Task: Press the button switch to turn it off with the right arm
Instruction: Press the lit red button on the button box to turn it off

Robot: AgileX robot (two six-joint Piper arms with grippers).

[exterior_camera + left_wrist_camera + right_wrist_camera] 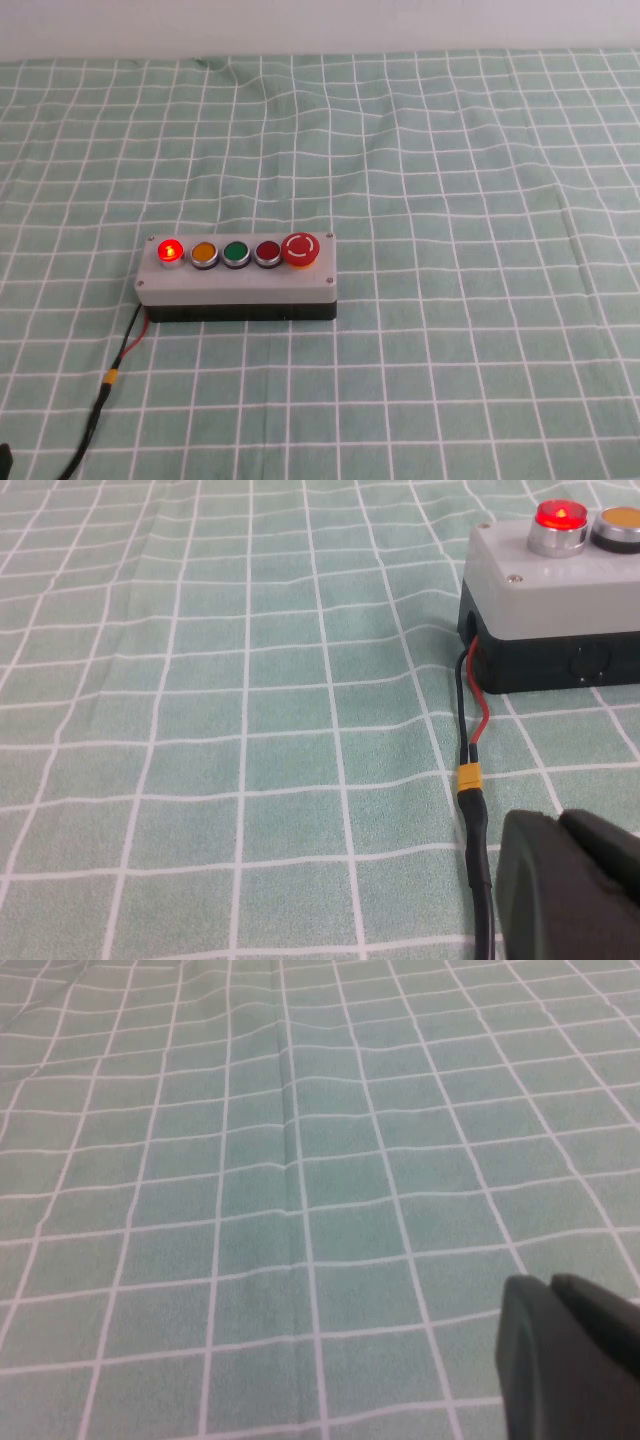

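Green checked tablecloth [480, 300] all over the table, a bit rumpled toward the back. Closest to the robot's side are the two claws, and honestly you only catch a dark corner of each in its own wrist cam. The left gripper [565, 880] sits low over the cloth, just beside the black cable [478, 855], near the left end of the box. The right gripper [560, 1350] hangs over plain cloth. Can't tell if either one is released or clenched, since just the dark housing shows.

Moving out from there, the cable runs from the near left corner up to a yellow connector [112, 377], then red and black wires go into the left end of the switch box [237, 285]. The box is grey on top with a black base, lying flat left of center. Along its top, left to right: the lit red button [170, 251], glowing, then an orange button [204, 253], a green button [236, 253], a dark red button [267, 252] and a big red mushroom stop [300, 249]. Behind it all is a white wall [320, 25].
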